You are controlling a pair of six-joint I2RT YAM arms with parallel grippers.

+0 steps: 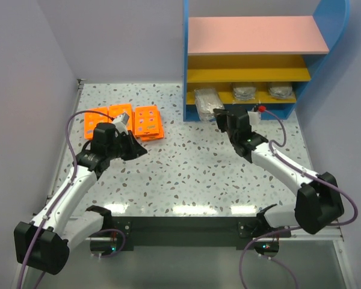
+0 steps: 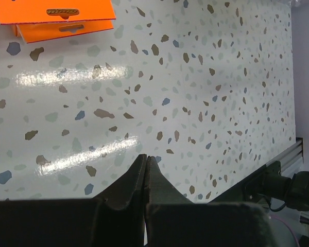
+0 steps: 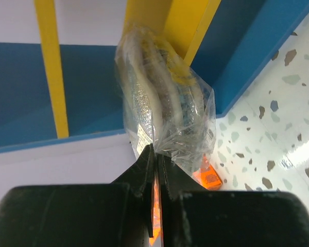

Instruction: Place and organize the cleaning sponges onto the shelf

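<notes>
Clear-wrapped sponge pad (image 3: 159,103) is pinched by its film in the right gripper's (image 3: 155,154) closed fingers at the shelf's (image 1: 185,60) bottom-left corner, apparently for slotting beside two shelved pads (image 1: 245,92). The left gripper (image 2: 146,160), closed and empty, hovers near the orange packs (image 1: 149,122).

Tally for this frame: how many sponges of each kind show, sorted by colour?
Orange packs: at least 4, in 3 spots left of the shelf; some are stacked, so the exact count is hidden.
Grey pads in clear wrap: 3, two lying in the shelf's lowest level, one pinched by its wrap in the right gripper.
Total: at least 7.
</notes>
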